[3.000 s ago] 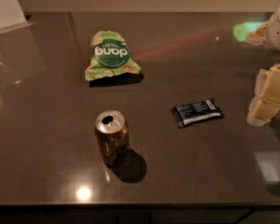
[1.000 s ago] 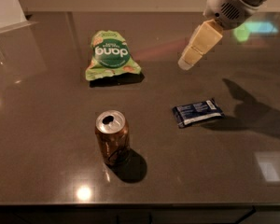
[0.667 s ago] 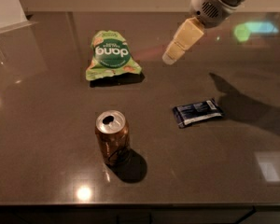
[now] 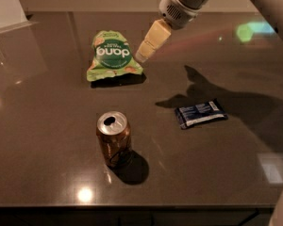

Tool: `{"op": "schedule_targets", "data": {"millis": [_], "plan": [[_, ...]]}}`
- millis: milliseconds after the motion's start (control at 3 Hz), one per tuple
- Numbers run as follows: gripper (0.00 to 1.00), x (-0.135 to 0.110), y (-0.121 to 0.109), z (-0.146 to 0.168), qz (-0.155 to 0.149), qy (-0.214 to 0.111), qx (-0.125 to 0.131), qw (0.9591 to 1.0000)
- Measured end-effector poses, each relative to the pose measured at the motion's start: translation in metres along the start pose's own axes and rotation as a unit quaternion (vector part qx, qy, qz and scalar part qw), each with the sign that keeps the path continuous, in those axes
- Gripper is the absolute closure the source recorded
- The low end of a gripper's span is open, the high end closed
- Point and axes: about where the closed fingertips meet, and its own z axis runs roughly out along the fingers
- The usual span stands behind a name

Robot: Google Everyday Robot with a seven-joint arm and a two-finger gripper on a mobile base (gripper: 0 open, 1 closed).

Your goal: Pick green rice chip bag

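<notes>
The green rice chip bag (image 4: 112, 55) lies flat on the dark table (image 4: 47, 126) at the back left, its "dang" label upside down to me. My gripper (image 4: 144, 54) comes in from the upper right on a white arm. Its cream tip hangs above the table just right of the bag's upper right edge. It holds nothing that I can see.
An opened brown soda can (image 4: 113, 139) stands in front of the bag, towards the table's front edge. A small dark-blue flat wrapper (image 4: 200, 113) lies to the right of the can. The arm's shadow falls across the right side of the table.
My gripper has swung from the right edge of the table up and leftwards, and now hangs right beside the bag. The bag, can and wrapper have not moved.
</notes>
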Motion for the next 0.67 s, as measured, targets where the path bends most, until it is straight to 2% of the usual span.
{"op": "schedule_targets", "data": {"millis": [667], "plan": [[0.00, -0.030, -0.002, 0.052, 0.064, 0.033, -0.003, 0.9974]]}}
